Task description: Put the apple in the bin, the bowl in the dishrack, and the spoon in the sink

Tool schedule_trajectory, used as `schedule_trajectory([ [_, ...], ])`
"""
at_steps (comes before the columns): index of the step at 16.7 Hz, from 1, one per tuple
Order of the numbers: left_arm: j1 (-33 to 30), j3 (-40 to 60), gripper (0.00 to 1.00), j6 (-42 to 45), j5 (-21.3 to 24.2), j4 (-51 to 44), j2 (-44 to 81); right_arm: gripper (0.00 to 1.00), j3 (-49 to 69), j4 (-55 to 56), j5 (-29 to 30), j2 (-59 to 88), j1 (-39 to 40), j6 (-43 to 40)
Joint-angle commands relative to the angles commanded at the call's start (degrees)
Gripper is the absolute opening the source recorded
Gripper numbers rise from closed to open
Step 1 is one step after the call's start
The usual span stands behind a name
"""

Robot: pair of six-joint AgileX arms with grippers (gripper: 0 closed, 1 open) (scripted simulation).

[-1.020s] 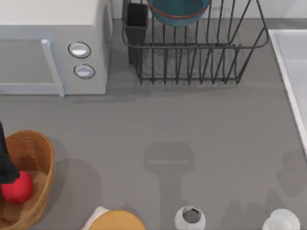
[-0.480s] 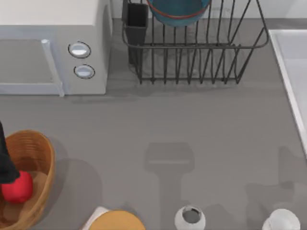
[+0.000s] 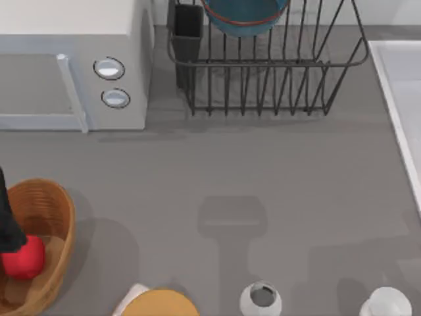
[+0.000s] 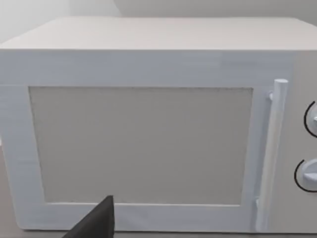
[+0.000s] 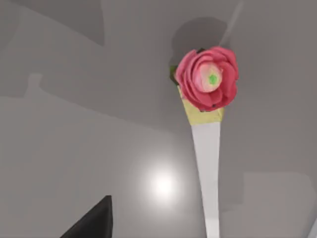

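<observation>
Apple seen inside the bin, bowl in the dishrack.
The left arm is seen over the bin beside the apple. Whether either gripper is spread or pressed together cannot be told. The sink is seen right of the dishrack.

A matte black, angular left gripper shows at nine o'clock. The wrist views show a plain black wedge-shaped fingertip, unmarked.

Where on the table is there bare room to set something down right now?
The widest bare patch is the middle of the table, between the microwave and dishrack above, the bin at left and the sink at right. The bottom edge is crowded: yellow disc and two white cups.
</observation>
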Motion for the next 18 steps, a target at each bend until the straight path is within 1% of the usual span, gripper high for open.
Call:
schedule_trajectory([
  [3, 0.00, 0.00, 1.00, 0.00, 0.00, 0.00, 0.00, 1.00, 3.94, -3.09, 1.26, 2.43, -3.87, -7.83],
  [6, 0.00, 0.00, 1.00, 0.00, 0.00, 0.00, 0.00, 1.00, 6.09, -4.54, 2.06, 3.42, -6.27, -11.87],
  [14, 0.00, 0.00, 1.00, 0.00, 0.00, 0.00, 0.00, 1.00, 5.62, -3.72, 2.10, 3.73, -6.34, -12.22],
  [16, 0.00, 0.00, 1.00, 0.00, 0.00, 0.00, 0.00, 1.00, 3.78, -0.52, 2.15, 5.32, -6.34, -12.08],
  [18, 0.00, 0.00, 1.00, 0.00, 0.00, 0.00, 0.00, 1.00, 1.04, 4.99, 2.16, 7.80, -6.32, -12.00],
])
